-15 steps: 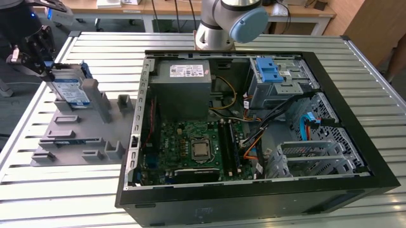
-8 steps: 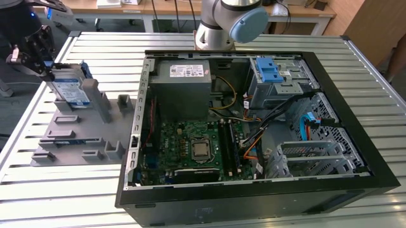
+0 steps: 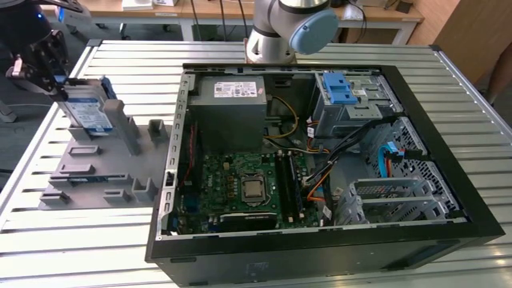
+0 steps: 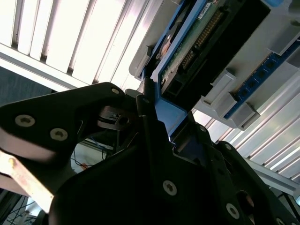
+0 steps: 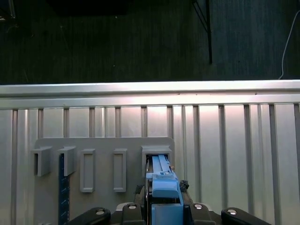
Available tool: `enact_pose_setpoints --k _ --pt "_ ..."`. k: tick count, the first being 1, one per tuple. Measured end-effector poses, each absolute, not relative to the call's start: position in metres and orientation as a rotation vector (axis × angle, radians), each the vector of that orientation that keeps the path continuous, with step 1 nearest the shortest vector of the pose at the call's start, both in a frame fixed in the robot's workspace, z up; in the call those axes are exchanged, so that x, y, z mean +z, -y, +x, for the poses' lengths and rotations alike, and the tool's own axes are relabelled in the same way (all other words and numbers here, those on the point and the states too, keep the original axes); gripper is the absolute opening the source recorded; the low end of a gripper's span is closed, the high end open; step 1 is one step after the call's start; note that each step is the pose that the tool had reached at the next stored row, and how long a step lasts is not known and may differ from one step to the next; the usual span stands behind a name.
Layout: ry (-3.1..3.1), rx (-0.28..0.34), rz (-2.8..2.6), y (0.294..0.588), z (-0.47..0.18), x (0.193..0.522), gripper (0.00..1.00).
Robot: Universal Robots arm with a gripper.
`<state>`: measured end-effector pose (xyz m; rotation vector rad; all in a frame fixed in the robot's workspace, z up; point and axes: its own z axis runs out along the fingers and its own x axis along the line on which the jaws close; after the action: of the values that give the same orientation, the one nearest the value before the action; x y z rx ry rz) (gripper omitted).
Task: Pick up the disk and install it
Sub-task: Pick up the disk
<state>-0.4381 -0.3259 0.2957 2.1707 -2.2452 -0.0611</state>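
Black fingers [image 4: 149, 140] of the hand [image 4: 166, 119] sit nearest the lens in the second wrist view, closed on the blue carrier rail [image 4: 169, 114] of the disk [image 4: 197, 44]. The hand grips the disk by its upper end. The green circuit-board face of the disk is visible directly beyond the fingertips.

In the first wrist view, the hand [image 5: 161, 188] holds the disk [image 5: 159, 165] edge-on. The far end of the disk is at a slot of the grey fixture [image 5: 103, 144] below the hand. It cannot be determined whether that end is seated in the slot or just clear of it.

In the exterior view, the hand [image 3: 56, 87] is above the fixture [image 3: 104, 174], and the disk [image 3: 84, 114] stands roughly upright, slightly tilted, directly under the hand. The fixture rests on the slatted metal tabletop [image 3: 80, 240].

Well apart from the hand, toward the exterior view's right, an open computer case [image 3: 320, 240] lies on the tabletop. Inside it are a grey power supply [image 3: 232, 117], a green motherboard [image 3: 248, 186] and a drive bay with a blue latch [image 3: 340, 90]. The arm's base [image 3: 284, 30] stands behind the case.
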Motion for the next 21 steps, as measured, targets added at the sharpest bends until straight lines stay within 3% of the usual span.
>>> enact_pose_setpoints --k 21 --pt "2.245 -0.061 2.171 0.3259 -0.4381 0.3063 0.36"
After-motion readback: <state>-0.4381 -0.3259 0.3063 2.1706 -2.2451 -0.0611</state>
